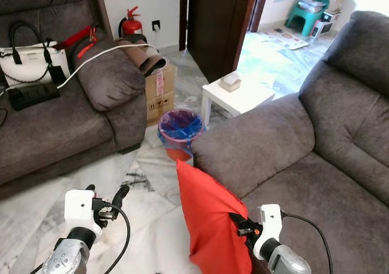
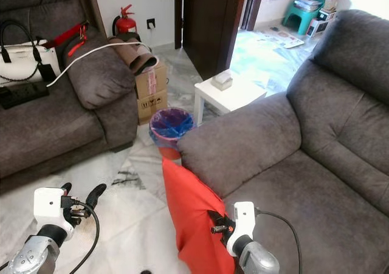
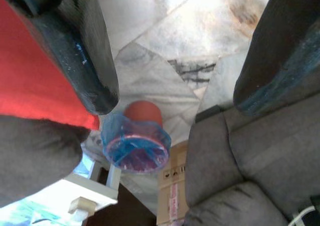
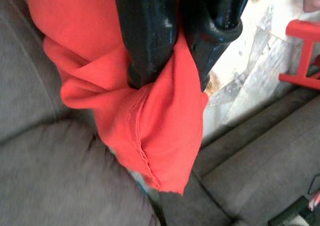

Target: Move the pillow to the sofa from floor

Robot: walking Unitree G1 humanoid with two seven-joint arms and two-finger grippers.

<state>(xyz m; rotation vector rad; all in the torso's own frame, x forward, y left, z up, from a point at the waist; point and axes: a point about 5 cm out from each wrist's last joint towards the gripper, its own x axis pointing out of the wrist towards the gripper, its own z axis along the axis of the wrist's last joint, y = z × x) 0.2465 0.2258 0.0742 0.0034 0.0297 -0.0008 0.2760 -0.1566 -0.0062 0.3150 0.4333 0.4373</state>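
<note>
Our right end effector (image 4: 167, 40) is clamped on the red pillow (image 1: 209, 216), held at the sofa (image 1: 316, 164) armrest's 6 o'clock edge. Our left end effector (image 1: 112, 202), fingers apart, hovers over the floor (image 1: 146, 225) at 9 o'clock of the pillow.

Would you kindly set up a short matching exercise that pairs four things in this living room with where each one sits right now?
Things:
1. red pillow
2. white handbag
3. fire extinguisher
4. waste bin

Places:
A. on the floor in the corner by the wall
B. on the seat of the far sofa
C. pinched in the right gripper beside the near sofa
D. on the floor between the two sofas, lined with a blue bag

Pairs: 1-C, 2-B, 3-A, 4-D
</note>
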